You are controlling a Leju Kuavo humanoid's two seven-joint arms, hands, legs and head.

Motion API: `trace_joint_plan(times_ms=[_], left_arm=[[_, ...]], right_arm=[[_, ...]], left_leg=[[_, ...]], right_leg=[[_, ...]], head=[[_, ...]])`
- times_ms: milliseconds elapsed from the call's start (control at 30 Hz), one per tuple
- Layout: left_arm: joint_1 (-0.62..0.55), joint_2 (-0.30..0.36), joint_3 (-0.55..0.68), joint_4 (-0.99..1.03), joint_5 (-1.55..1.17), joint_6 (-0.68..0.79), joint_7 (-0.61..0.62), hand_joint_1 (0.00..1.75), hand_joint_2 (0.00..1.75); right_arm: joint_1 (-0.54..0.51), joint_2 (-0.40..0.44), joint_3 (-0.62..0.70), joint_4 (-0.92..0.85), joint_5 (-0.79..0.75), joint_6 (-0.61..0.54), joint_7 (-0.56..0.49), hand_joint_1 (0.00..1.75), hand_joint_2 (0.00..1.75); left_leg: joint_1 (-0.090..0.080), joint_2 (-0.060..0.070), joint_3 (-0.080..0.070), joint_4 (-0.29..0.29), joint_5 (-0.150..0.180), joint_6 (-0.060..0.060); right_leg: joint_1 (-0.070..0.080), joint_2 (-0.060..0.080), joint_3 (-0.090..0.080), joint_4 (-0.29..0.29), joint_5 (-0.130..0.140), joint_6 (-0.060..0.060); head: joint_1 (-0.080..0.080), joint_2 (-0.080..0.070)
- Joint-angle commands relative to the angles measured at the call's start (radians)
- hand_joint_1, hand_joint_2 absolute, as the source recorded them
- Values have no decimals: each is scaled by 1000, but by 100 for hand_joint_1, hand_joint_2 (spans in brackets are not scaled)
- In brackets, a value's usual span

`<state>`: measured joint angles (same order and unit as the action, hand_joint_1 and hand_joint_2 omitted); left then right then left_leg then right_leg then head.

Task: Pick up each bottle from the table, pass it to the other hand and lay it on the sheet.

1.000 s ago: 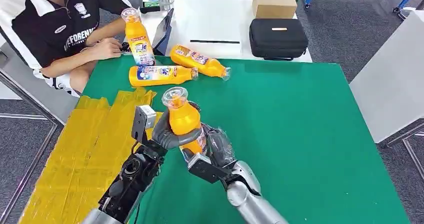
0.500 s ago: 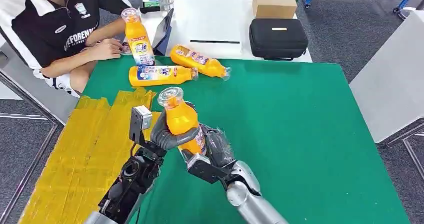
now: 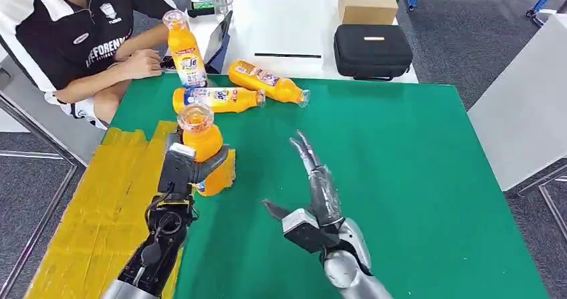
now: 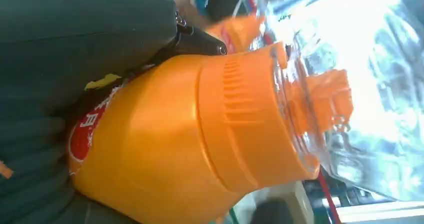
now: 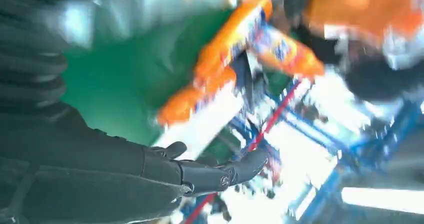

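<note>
My left hand (image 3: 189, 166) grips an orange bottle (image 3: 205, 153) with a clear cap, held upright over the edge of the yellow sheet (image 3: 110, 205). Close up in the left wrist view, the same orange bottle (image 4: 200, 134) sits against my dark fingers (image 4: 75, 43). My right hand (image 3: 317, 184) is open above the green table (image 3: 401, 178), fingers spread, to the right of the bottle and apart from it. Two more orange bottles lie at the table's far edge, one (image 3: 215, 100) beside the other (image 3: 267, 81). A third bottle (image 3: 185, 49) stands upright behind them.
A person (image 3: 73, 35) sits at the far left corner with a hand next to the standing bottle. Behind the green table, a white table holds a black case (image 3: 372, 50), a cardboard box (image 3: 366, 2) and a tablet (image 3: 219, 41).
The right hand has let go of the bottle and opened, drawing back to the right. The left hand has carried the bottle left to the sheet's edge.
</note>
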<state>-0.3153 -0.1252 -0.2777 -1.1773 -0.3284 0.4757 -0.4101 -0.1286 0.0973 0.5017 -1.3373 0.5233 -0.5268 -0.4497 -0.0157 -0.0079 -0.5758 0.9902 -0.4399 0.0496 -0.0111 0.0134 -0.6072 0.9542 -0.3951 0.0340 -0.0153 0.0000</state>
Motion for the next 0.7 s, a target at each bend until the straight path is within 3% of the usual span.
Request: trace_joint_plan(times_ms=[33,133,233,367,533,667,700], left_arm=[[-32,1,72,71,-578,222,47,175,175],[-7,-44,163,37,-969,222,59,175,175],[-11,-14,99,50,-1226,222,192,175,175],[-68,79,-51,173,-1242,222,361,175,175],[-68,79,-51,173,-1242,222,361,175,175],[-106,133,-220,302,-1222,222,493,175,175],[-109,111,-179,335,-1238,222,468,175,175]], right_arm=[[36,-56,-66,-175,-97,28,11,0,175],[45,-73,-81,-218,-157,41,12,0,175],[27,-70,-83,-205,-173,50,16,0,175],[25,-65,-74,-193,-168,72,13,0,175],[25,-65,-74,-193,-168,72,13,0,175],[16,-58,-81,-196,-170,92,15,0,175],[7,-76,-56,-194,-182,71,28,0,175]], left_leg=[[1,-1,5,0,-2,-3],[1,0,6,1,-3,-4],[1,1,3,0,-2,-2],[1,1,6,0,-3,-4],[2,1,6,0,-2,-4],[1,2,4,-1,-1,-2],[1,3,6,-1,-2,-3]], right_leg=[[1,-3,5,0,-2,-1],[2,-2,6,1,-3,-2],[1,0,3,-1,-1,-1],[2,-1,6,0,-2,-2],[2,-2,6,0,-3,-2],[1,-1,3,-1,-1,-1],[1,-1,5,-1,-2,-1]], head=[[0,0],[0,0],[0,0],[0,0],[0,0],[0,0],[0,0]])
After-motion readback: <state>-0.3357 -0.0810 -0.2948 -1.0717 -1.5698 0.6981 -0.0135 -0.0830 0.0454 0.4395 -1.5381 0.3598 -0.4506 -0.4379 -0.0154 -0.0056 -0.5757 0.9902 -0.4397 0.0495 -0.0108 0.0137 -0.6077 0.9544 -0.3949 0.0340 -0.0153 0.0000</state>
